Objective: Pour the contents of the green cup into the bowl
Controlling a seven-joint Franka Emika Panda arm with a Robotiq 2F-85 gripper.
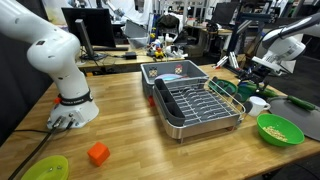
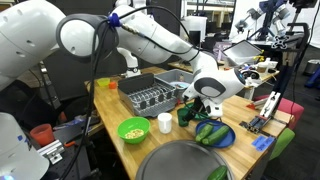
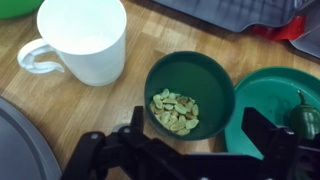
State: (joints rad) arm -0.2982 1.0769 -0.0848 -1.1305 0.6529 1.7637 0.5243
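Currently, the gripper (image 3: 195, 128) is held open. In the wrist view its two dark fingers (image 3: 133, 130) are spread wide, one at either side of the green cup (image 3: 188, 95), and no contact with the cup wall can be made out. The green cup is set upright on the wooden table (image 1: 130, 130), and yellowish-tan bits are seen lying on its bottom.

In the wrist view a white mug (image 3: 85, 38) is placed at 10 o'clock of the green cup, close by but apart, with its handle turned toward 9 o'clock. A teal dish (image 3: 275, 95) is found at 3 o'clock, just beside the cup, and a green vegetable (image 3: 305, 115) is carried on it.

The bowl (image 2: 133, 138) is located beyond the white mug — at 9 o'clock of the green cup in an exterior view — and tan bits are already held in it. It is shown upright on the table in both exterior views. A metal dish rack (image 2: 150, 95) is positioned at 12 o'clock of the bowl. An orange block (image 1: 97, 153) is seen well apart, near the robot base (image 1: 72, 110).
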